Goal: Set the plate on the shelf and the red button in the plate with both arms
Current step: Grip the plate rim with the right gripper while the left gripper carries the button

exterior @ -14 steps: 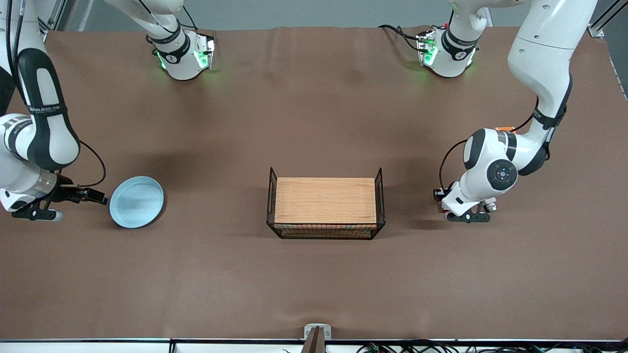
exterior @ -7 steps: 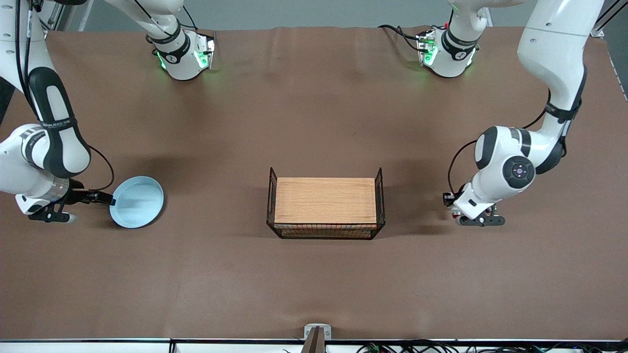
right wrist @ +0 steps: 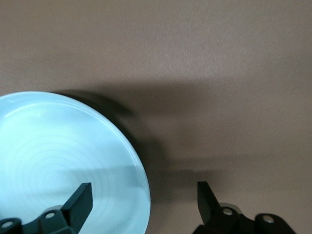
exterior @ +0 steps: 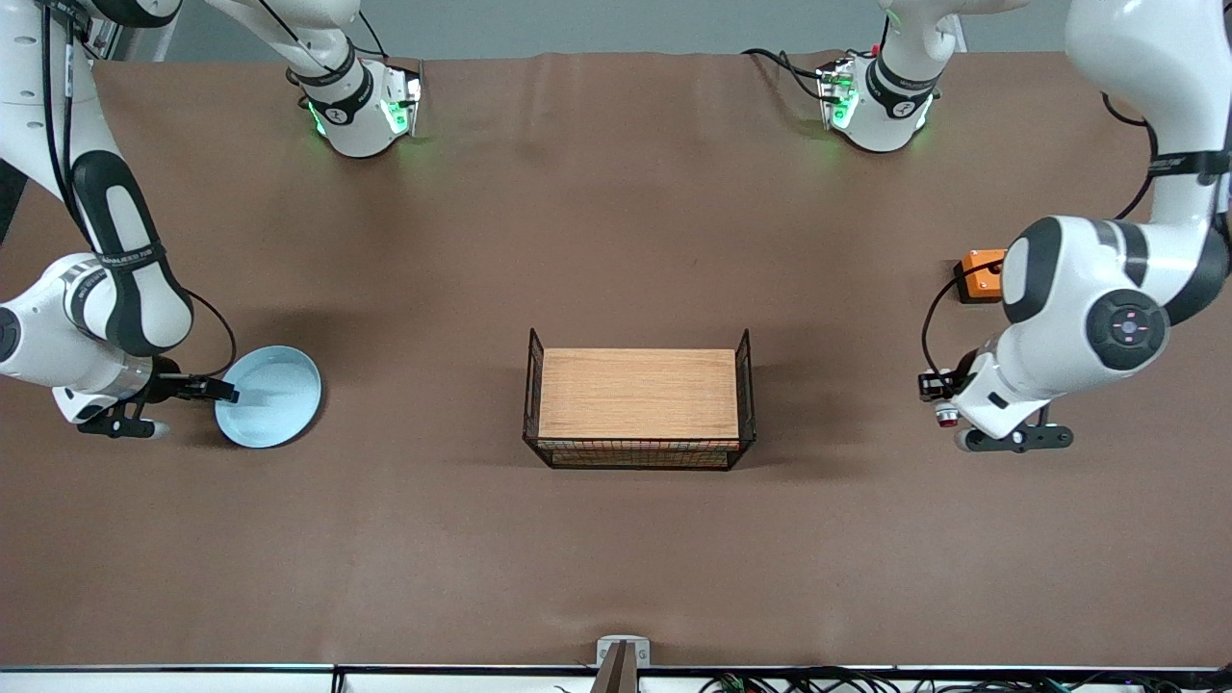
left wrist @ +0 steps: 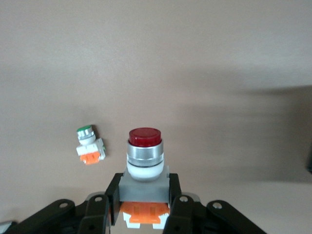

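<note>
The pale blue plate [exterior: 274,397] [right wrist: 58,161] lies on the table toward the right arm's end. My right gripper [exterior: 221,392] [right wrist: 144,200] is open and straddles the plate's rim: one of its fingers [right wrist: 80,200] is over the plate's inside, the other is outside it. My left gripper [exterior: 938,399] [left wrist: 145,197] is shut on the red button [exterior: 947,417] [left wrist: 145,153]. It grips the button's grey-white body, with the dark red cap pointing away from the wrist. It hangs over bare table between the wooden tray [exterior: 638,390] and the left arm's end.
The wooden tray in its black wire frame stands mid-table. An orange box [exterior: 983,275] sits toward the left arm's end, partly hidden by the left arm. A similar small button part with a green cap [left wrist: 89,146] lies on the table under the left gripper.
The left arm has carried the red button toward its own end of the table, uncovering the orange box. The right gripper has slid onto the plate's rim.
</note>
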Available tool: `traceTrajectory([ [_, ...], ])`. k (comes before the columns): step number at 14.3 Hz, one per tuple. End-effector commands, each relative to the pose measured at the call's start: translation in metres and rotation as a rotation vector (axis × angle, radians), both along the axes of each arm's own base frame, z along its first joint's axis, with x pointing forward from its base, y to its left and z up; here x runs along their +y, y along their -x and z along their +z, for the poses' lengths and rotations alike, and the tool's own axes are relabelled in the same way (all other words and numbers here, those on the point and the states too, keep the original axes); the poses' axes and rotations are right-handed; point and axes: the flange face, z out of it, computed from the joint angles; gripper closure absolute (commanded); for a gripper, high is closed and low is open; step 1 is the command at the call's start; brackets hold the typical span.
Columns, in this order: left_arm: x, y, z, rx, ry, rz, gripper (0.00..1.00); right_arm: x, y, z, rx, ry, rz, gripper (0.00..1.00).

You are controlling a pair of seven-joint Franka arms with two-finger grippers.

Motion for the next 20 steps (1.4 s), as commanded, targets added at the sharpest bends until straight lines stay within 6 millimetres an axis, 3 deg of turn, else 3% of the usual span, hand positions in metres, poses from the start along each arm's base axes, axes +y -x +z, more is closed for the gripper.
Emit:
traceTrajectory([
  [1,-0.003,-0.008,0.045,0.012,0.041,0.046,0.8,-0.003,0.002,-0.005,-0.011,-0.014,-0.01,0.08],
  [3,-0.003,-0.006,0.074,0.009,0.042,0.073,0.8,-0.002,0.002,-0.007,-0.006,-0.015,-0.008,0.14],
  [6,-0.011,0.005,0.108,0.004,0.07,0.098,0.8,0.0,0.003,-0.007,0.0,-0.019,-0.007,0.33],
  [8,-0.025,0.011,0.111,0.022,0.073,0.104,0.8,0.001,0.006,-0.01,0.008,-0.022,-0.007,0.42],
  [12,-0.055,0.017,0.117,0.023,0.076,0.17,0.8,0.001,0.006,-0.009,0.009,-0.022,-0.012,0.92],
  [13,-0.067,0.018,0.124,0.013,0.08,0.188,0.8,0.001,0.006,-0.008,0.008,-0.022,-0.012,0.97],
  [17,-0.104,0.024,0.147,-0.013,0.103,0.281,0.8,0.004,0.003,-0.002,-0.002,-0.02,-0.009,1.0],
  [20,-0.133,0.034,0.154,-0.004,0.109,0.366,0.8,0.011,-0.007,0.019,-0.038,-0.012,0.005,1.0],
])
